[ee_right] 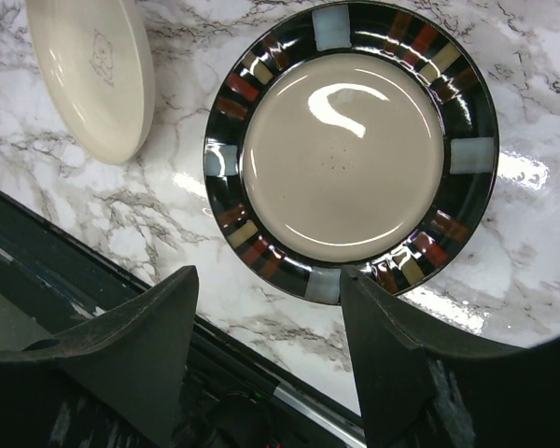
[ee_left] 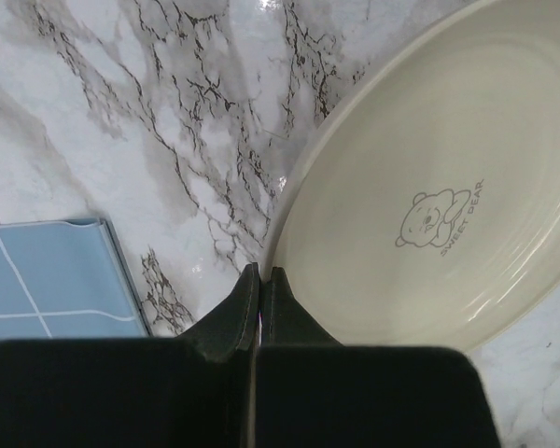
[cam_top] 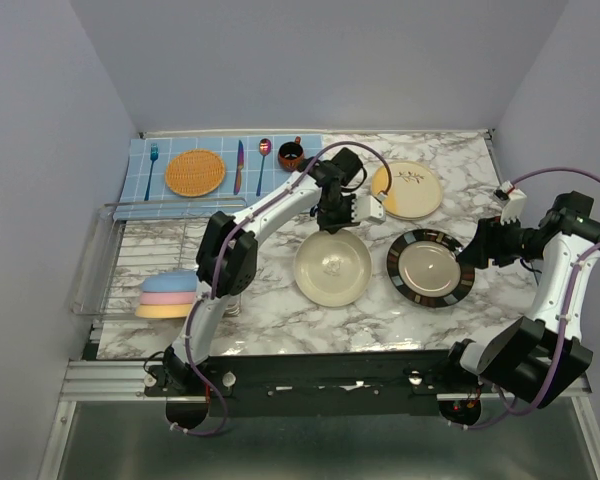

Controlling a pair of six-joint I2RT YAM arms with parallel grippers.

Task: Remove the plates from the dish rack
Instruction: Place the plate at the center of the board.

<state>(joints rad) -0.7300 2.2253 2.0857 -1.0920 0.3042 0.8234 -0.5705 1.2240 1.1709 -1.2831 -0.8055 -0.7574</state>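
Nearest to the lens, the left pincer (ee_left: 261,278) shows two dark, matte fingers closed with a plate's rim between them. Their tips grip the rim of a cream plate (ee_left: 429,187). That plate carries the only writing I can read: a small line-drawn bear's head with "SWEET BEAR" curved beside it, printed in brown on the glossy glaze. It is held tilted over the white, grey-veined marble counter (cam_top: 280,320), and I'll place the rest by it.

Just right of it, seen from above, lies the black-rimmed plate (ee_right: 350,149). It has a shiny beige centre inside a black band broken by red, tan and pale blue blocks. The right pincer (ee_right: 268,275) hangs at that plate's rim, on the side away from the cream plate, its wedge-shaped fingers spread wide and holding nothing.

Beyond the cream plate and to the right sits a cream-and-yellow plate (cam_top: 408,190) with a thin twig drawn across it.

Well to the left of the cream plate stands the dish rack (cam_top: 150,245), silver wire with a clear plastic tray. At its near end three plain plates stand on edge in a row: a blue plate (cam_top: 172,281) farthest, a pink plate (cam_top: 168,297) next, and a yellow-orange plate (cam_top: 165,311) nearest.

Beyond and left of the cream plate is a blue checked placemat (cam_top: 180,205). It holds a round orange woven disc (cam_top: 194,172), a blue fork (cam_top: 152,165), a knife (cam_top: 239,165), a spoon (cam_top: 264,158) and a small dark red cup (cam_top: 291,154).
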